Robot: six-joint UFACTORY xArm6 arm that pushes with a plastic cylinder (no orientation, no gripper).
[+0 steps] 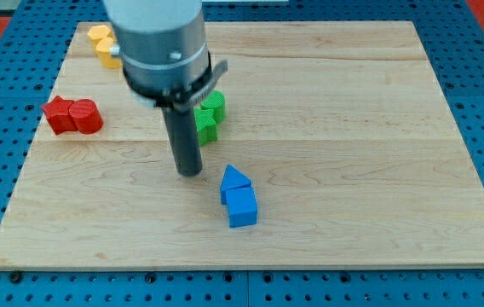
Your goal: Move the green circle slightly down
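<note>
Green circle — just above-right of tool.

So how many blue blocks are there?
2: a blue triangle-topped block and a blue cube touching just below it, lower middle of the board. None seem hidden.

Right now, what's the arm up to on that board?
My tip is down on the wooden board, below the green blocks and to the view's left of the two blue blocks; it touches neither. The rod hides part of the green pair. Red blocks lie at the view's left, yellow ones at top left. The job is nudging the green circle down.
</note>
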